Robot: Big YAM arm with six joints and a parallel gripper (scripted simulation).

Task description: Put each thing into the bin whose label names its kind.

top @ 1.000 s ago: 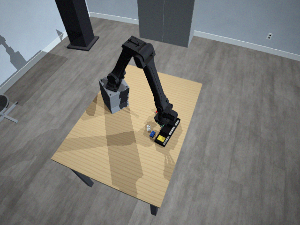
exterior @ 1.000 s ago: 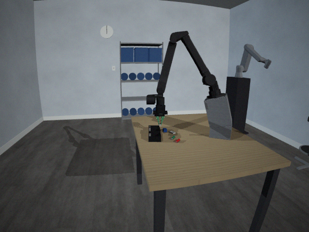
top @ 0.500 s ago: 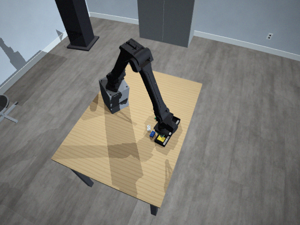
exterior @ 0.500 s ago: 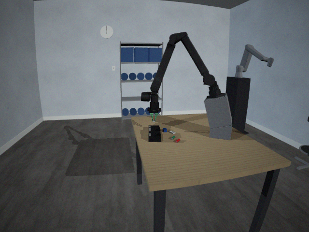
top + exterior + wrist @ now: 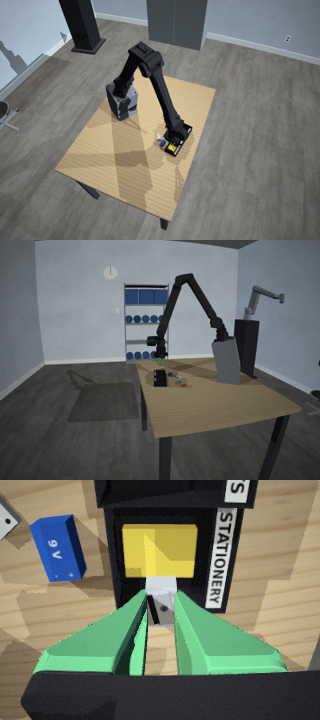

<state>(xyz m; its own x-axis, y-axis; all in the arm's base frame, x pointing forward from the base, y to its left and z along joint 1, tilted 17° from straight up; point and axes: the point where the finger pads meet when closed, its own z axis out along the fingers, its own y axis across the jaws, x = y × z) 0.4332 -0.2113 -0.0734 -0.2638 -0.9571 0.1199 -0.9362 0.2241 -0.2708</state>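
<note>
Overhead, our gripper (image 5: pixel 160 366) (image 5: pixel 161 599) hangs above the STATIONERY bin (image 5: pixel 168 152) (image 5: pixel 111 565), its green fingers closed on a small white-and-grey block (image 5: pixel 161 602) with a dark slot and a dark dot. We note the block between the fingertips, over the bin's near end as the wrist view gives it. Just past it, a yellow block (image 5: pixel 172 147) (image 5: pixel 160 550) lies inside that bin. Outside, on the table (image 5: pixel 103 144) (image 5: pixel 219 405) (image 5: pixel 30 615), we log a blue 9 V battery (image 5: pixel 162 142) (image 5: pixel 170 374) (image 5: pixel 59 549), left of the hand in the wrist view, and a white domino (image 5: pixel 158 136) (image 5: pixel 178 376) (image 5: pixel 7 519) near it. Green (image 5: pixel 179 382) and red (image 5: pixel 184 385) cylinders lie farther off.
</note>
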